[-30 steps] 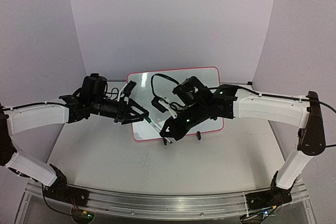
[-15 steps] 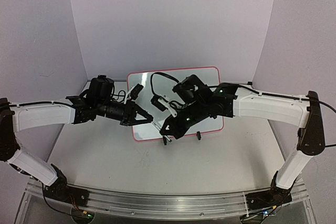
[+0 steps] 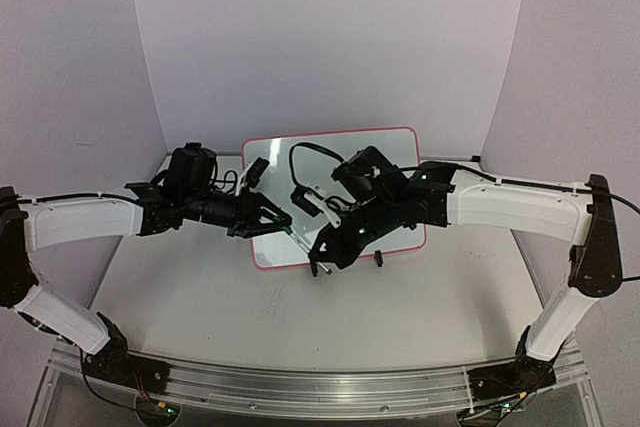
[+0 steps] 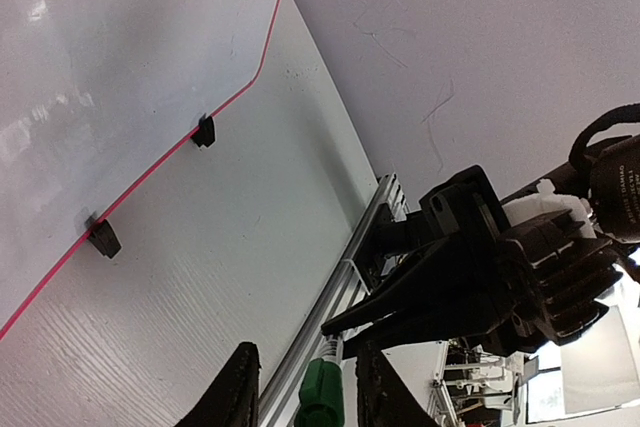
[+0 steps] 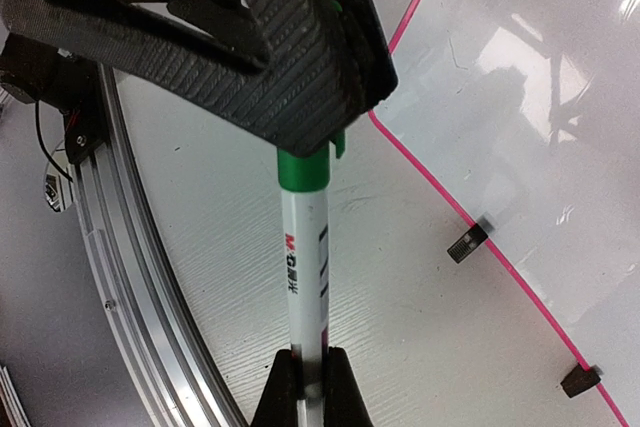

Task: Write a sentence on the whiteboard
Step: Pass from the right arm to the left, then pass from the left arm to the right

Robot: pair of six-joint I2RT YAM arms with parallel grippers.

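The whiteboard leans at the table's middle, white with a red-pink frame and two black clip feet. The board surface that shows is blank, so the sentence is not written yet. My right gripper is shut on the white barrel of a marker. It holds the marker just in front of the board's lower left corner. The marker's green cap sits between the fingers of my left gripper, which stand slightly apart with a gap on each side. From above, the left gripper meets the right gripper tip to tip.
An aluminium rail runs along the table's near edge with both arm bases on it. Lilac walls close in the back and sides. Bare white tabletop lies between the board and the rail.
My left gripper moved right to the marker's cap and its jaws narrowed from wide open to a small gap around it. The right gripper stayed shut on the marker and barely moved.
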